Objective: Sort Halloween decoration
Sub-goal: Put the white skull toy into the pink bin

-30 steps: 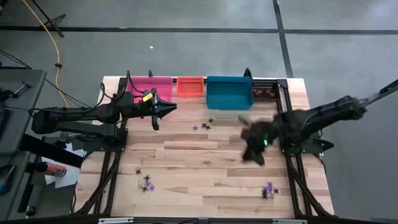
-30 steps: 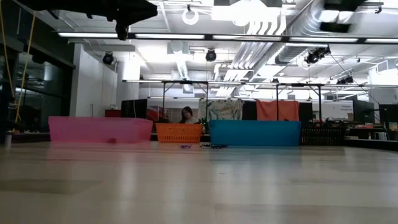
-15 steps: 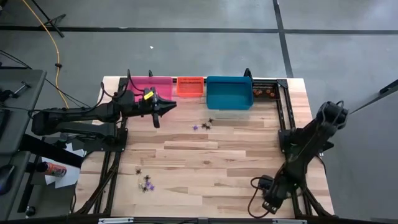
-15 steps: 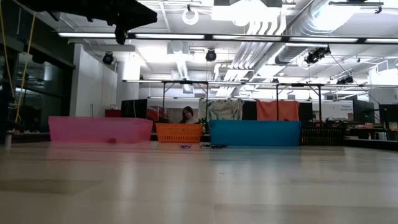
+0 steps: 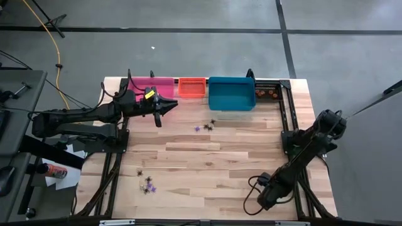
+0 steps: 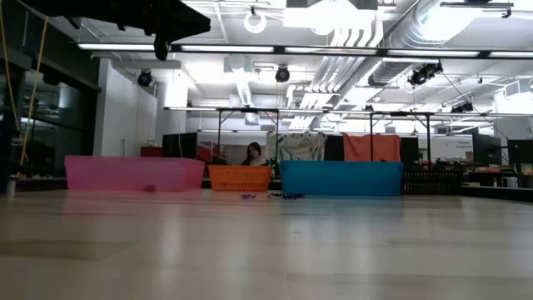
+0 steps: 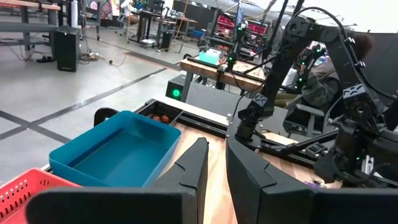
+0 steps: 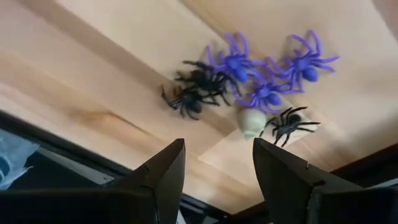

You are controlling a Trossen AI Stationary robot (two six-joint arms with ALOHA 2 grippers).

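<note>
The left arm is reaching across from the left side, stretched out nearly level, its wrist high above the far left part of the table. The left gripper (image 5: 171, 104) is pointing toward the middle, and its two dark fingers (image 7: 194, 169) are standing close together with only a thin gap between them, holding nothing. The right arm is folding down from its base at the right edge, elbow raised, forearm sloping toward the near right corner. The right gripper (image 5: 262, 199) is hanging low there, its fingers (image 8: 166, 169) standing wide apart, empty.
</note>
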